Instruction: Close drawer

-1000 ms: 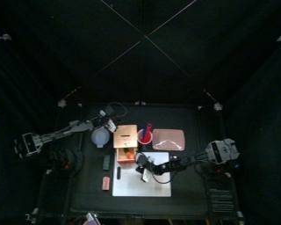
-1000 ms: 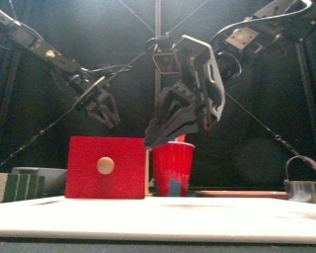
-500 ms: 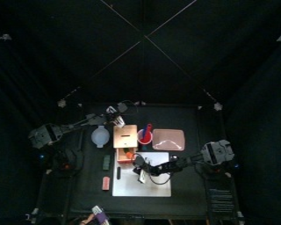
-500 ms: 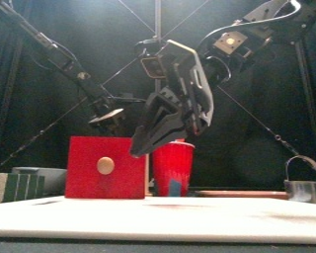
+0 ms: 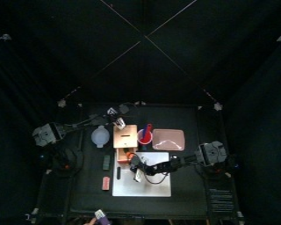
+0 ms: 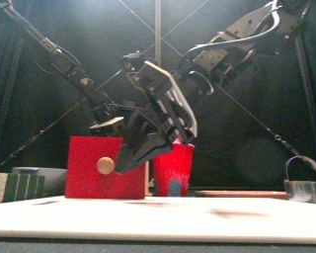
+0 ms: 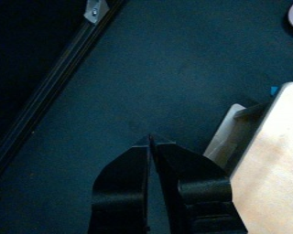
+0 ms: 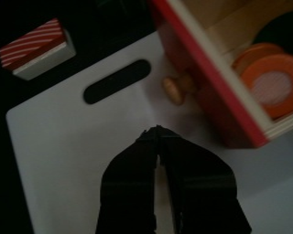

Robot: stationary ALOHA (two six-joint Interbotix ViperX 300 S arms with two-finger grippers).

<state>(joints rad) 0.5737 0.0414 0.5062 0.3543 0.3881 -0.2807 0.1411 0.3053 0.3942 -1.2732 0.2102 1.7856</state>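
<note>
Black table (image 5: 190, 198) inside black curtains (image 5: 61, 53).

Overall light: dim, black curtains swallow most of it.
Source: overhead, falling on the table (image 5: 190, 189).
Glare: white sheet (image 8: 63, 137) washes out pale.
Blur: right gripper (image 6: 145, 148) smeared in front view.
Shadows: deep beyond the table.

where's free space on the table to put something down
Bare patches: the near strip in front of the white sheet, and the far strip behind the wooden box. It is crowded mid-table, where the box, red cup, pinkish pad and right gripper sit close together.
</note>
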